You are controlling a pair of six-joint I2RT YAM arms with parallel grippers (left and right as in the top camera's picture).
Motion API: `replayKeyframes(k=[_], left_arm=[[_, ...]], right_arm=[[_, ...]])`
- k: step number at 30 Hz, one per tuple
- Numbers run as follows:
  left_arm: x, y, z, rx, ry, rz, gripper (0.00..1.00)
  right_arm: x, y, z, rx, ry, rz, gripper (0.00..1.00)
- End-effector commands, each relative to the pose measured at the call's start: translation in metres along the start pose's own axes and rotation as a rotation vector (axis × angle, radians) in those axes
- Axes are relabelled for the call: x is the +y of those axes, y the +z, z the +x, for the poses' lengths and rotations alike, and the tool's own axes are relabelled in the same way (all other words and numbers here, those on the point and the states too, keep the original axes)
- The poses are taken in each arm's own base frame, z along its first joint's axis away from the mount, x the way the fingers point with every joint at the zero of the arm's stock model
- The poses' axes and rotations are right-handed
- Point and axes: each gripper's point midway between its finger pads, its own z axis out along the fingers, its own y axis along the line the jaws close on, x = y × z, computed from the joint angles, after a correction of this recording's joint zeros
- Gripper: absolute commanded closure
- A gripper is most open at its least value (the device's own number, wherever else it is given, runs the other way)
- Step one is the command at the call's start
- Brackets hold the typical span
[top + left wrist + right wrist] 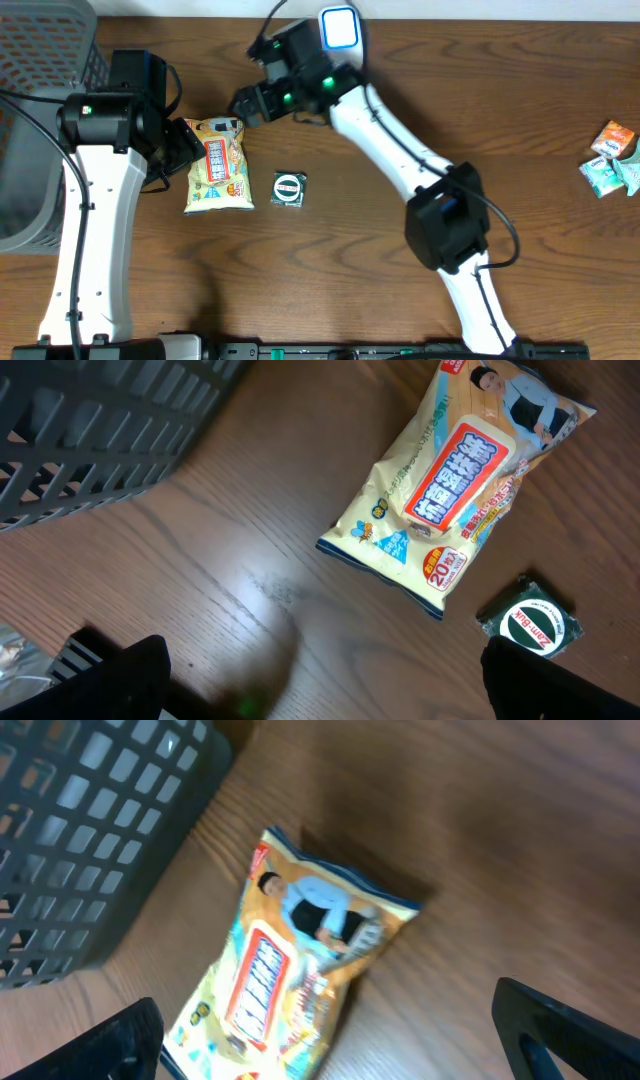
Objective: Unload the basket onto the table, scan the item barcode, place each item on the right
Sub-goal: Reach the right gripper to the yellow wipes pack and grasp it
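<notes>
Packet lies flat on the table, held by neither arm, tin just beside it. Left gripper by its left edge and right gripper near its top both gape wide, empty. Likely pre-grasp: next, pinch a packet edge. Basket crowds the left; open room lies right.

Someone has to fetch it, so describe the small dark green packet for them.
Find the grey plastic mesh basket at the far left, then the yellow printed plastic pouch lying to its right. Just right of that pouch, not touching it, lies the small dark green square packet; its round white label sets it apart.
</notes>
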Motion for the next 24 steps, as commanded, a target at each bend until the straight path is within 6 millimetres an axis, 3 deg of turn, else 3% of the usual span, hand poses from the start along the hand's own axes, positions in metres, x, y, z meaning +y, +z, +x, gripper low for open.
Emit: replayKeyframes(k=[1, 9, 15, 24], left_arm=[[0.003, 0.000, 0.000, -0.002, -0.008, -0.011, 0.02], [0.003, 0.000, -0.001, -0.002, -0.008, -0.011, 0.02], [0.003, 0.000, 0.000, -0.001, -0.008, -0.011, 0.02], [0.003, 0.000, -0.001, -0.002, -0.008, -0.011, 0.02]], right_arm=[[-0.009, 0.036, 0.026, 0.050, 0.073, 0.046, 0.01], [0.014, 0.081, 0.074, 0.154, 0.086, 0.023, 0.01], [0.027, 0.095, 0.089, 0.176, 0.063, 0.030, 0.08], [0.011, 0.120, 0.113, 0.206, 0.138, 0.084, 0.19]])
